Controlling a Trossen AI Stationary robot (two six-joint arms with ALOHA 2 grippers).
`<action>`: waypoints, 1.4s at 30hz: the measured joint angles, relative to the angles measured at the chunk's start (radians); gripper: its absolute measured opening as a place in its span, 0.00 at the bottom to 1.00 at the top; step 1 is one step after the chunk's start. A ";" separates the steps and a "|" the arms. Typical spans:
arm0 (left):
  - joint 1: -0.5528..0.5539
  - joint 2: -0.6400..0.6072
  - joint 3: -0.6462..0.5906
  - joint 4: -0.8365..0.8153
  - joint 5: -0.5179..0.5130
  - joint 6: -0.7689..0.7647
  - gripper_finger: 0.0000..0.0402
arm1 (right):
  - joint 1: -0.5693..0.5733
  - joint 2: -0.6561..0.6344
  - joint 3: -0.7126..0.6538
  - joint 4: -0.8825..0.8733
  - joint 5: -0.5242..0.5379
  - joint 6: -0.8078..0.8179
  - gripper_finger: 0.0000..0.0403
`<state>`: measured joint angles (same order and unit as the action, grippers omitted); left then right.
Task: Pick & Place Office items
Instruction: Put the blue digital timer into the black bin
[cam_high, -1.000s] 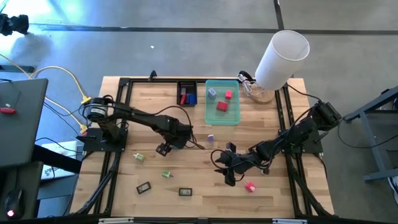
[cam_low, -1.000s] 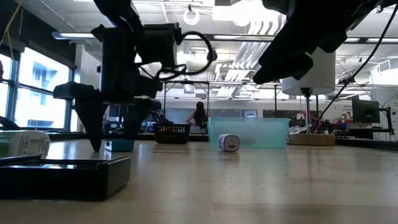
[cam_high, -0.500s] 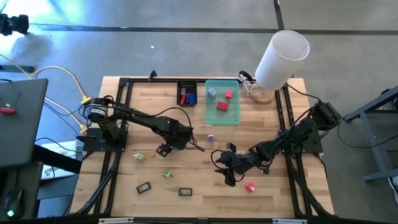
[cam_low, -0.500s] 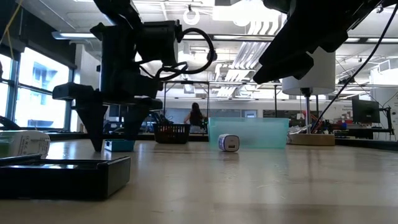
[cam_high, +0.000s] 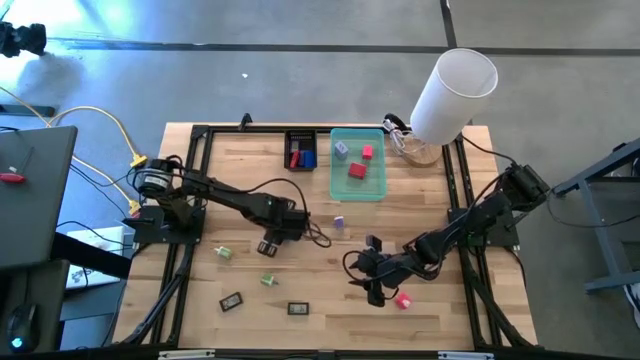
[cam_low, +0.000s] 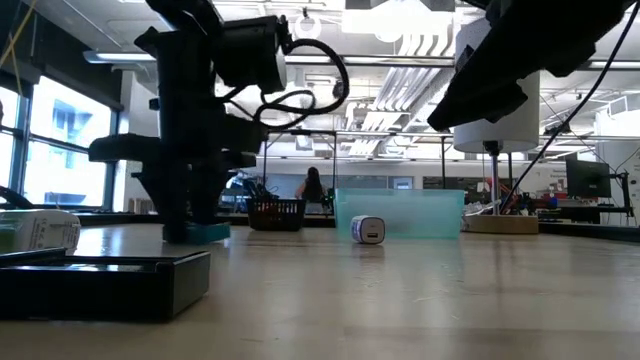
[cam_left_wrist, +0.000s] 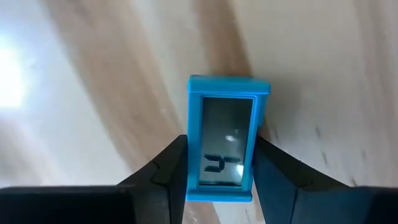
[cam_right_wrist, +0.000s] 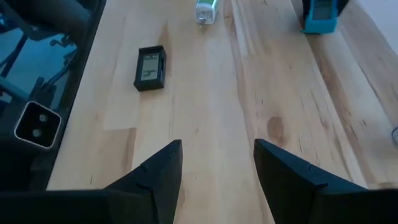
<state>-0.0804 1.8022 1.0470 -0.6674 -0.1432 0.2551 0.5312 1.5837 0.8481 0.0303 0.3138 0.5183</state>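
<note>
left end effector (cam_high: 270, 243) mid-desk in the high view; teal tray (cam_high: 357, 163) at far side holding three items, six or so loose. left wrist view: clenched on blue timer (cam_left_wrist: 227, 146), lying on desk (cam_left_wrist: 323, 74). right wrist view: right end effector (cam_right_wrist: 217, 163) released, empty.

Light wooden plank table (cam_high: 330, 300) with black metal frame. Lying on it: translucent teal tray (cam_high: 357, 163) and small black tray (cam_high: 301, 150) at far edge, purple piece (cam_high: 339, 221) near centre, two green pieces (cam_high: 223, 252) (cam_high: 268, 280) at left, two black rectangular pieces (cam_high: 232, 300) (cam_high: 298, 308) at near edge, pink piece (cam_high: 403, 299) at right, blue rectangular piece (cam_left_wrist: 227, 146).
</note>
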 joint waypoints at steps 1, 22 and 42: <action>-0.008 -0.011 0.000 0.003 -0.037 -0.030 0.33 | 0.000 0.000 0.000 0.000 0.000 -0.012 0.47; 0.428 -0.281 0.150 0.142 -0.105 -0.244 0.33 | -0.006 -0.072 -0.002 -0.236 0.026 -0.073 0.47; 0.696 0.069 0.370 0.172 0.040 -0.324 0.33 | -0.029 -0.071 -0.027 -0.215 0.026 -0.092 0.47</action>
<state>0.6156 1.8709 1.4172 -0.4956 -0.1033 -0.0693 0.5019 1.5127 0.8215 -0.1847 0.3398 0.4259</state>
